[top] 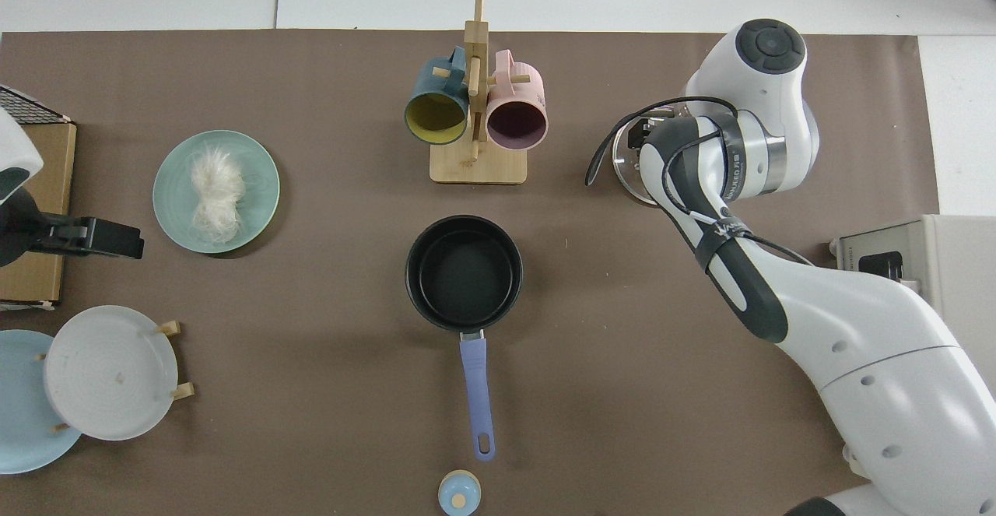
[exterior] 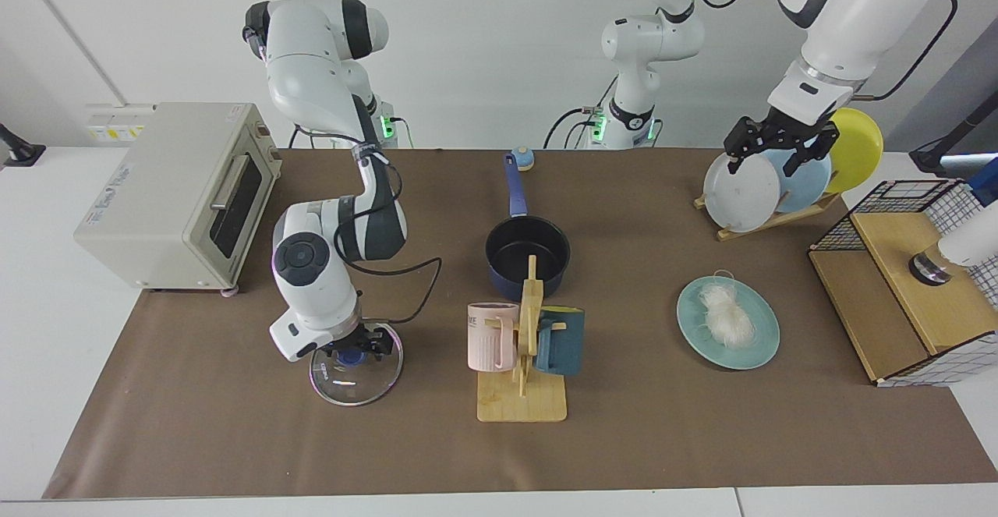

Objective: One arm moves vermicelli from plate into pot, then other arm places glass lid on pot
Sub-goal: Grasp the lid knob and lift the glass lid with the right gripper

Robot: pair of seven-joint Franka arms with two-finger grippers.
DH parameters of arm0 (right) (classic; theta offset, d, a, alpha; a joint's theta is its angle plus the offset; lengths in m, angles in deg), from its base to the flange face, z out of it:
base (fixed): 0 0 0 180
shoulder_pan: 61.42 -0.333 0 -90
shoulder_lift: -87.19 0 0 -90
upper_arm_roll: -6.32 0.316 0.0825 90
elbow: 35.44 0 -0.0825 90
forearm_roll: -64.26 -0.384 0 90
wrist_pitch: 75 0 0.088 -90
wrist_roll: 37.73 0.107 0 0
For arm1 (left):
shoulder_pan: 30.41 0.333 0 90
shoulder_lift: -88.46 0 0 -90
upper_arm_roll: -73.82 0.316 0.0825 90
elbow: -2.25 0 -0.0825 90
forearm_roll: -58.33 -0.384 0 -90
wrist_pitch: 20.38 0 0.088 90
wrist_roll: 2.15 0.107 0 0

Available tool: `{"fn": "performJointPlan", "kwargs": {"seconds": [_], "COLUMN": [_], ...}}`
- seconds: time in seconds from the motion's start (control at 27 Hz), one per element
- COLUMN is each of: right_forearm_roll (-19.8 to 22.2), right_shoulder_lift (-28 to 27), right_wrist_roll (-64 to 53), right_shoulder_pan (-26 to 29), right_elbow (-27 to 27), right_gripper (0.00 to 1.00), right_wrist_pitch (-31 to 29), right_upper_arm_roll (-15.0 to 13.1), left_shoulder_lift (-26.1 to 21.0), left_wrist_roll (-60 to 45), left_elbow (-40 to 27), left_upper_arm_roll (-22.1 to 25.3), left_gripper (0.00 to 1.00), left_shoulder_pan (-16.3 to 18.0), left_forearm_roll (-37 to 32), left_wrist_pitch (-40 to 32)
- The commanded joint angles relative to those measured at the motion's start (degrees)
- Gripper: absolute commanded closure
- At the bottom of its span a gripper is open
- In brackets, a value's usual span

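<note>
The glass lid point(exterior: 356, 377) with its blue knob lies flat on the brown mat, front left in the facing view. My right gripper point(exterior: 352, 352) is down over the knob, open, a finger on each side of it. In the top view the right arm covers most of the lid point(top: 626, 181). The dark blue pot point(exterior: 527, 256) point(top: 464, 271) stands empty at the middle of the table. The vermicelli point(exterior: 727, 316) point(top: 216, 193) lies on the teal plate point(exterior: 760, 341) point(top: 261, 189). My left gripper point(exterior: 766, 160) hangs open high above the teal plate's back edge and waits.
A wooden mug rack point(exterior: 524, 345) with a pink and a teal mug stands just in front of the pot. A toaster oven point(exterior: 175, 193) sits at the far left. At the right are a rack of plates point(exterior: 744, 189) and a wire-sided wooden crate point(exterior: 904, 291).
</note>
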Motion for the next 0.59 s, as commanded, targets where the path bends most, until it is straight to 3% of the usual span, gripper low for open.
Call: {"fn": "performJointPlan", "kwargs": {"seconds": [0.0,0.26,0.55], "right_forearm_roll": [-1.07,-3.97,-3.80], "right_shoulder_lift": [-0.49,-0.40,0.22], "right_wrist_roll": [1.11,3.83,3.04], "right_shoulder_pan": [0.33,0.15,0.07], "right_elbow": [0.69,0.60,-0.72], "right_gripper": [0.00,0.00,0.00], "right_wrist_pitch": [-0.68,-0.86,-2.09], "right_upper_arm_roll": [0.36,0.36,0.27], "left_shoulder_lift": [0.59,0.68,0.68], "left_wrist_roll": [-0.38,-0.38,-0.38], "left_elbow": [-0.47,-0.39,-0.39], "left_upper_arm_roll": [0.39,0.39,0.39], "left_gripper": [0.00,0.00,0.00], "left_shoulder_pan": [-0.67,-0.67,-0.67], "left_forearm_roll": [0.29,0.20,0.20], "left_wrist_pitch": [0.13,0.04,0.04]}}
